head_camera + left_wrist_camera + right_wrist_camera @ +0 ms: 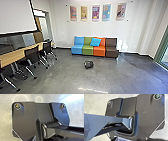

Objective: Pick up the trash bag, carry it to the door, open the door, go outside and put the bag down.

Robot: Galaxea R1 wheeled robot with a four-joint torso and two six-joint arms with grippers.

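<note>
Left wrist view: the robot's own dark plate (26,117) and jointed bar (51,131) over a pale grey floor (75,112). The right wrist view is much the same, plate and bar above bare floor. Whether the left hand and the right hand are wide or narrow cannot be told.

In the head view, a small, dark, rounded bag (88,64) sits on the floor of a bright room, well apart from the furniture. Behind it, against a white wall (60,30), is a sofa of four joined seats (88,52): blue, green, orange and brown. A bright blue cushion (95,42) leans on the backs of the green and orange ones. Five colourful posters (95,13) hang in a row above.

To the robot's left, black chairs (32,55) line a long wooden surface (15,53), under a large white screen (15,16). On the right is glass in a green frame (161,47).
</note>
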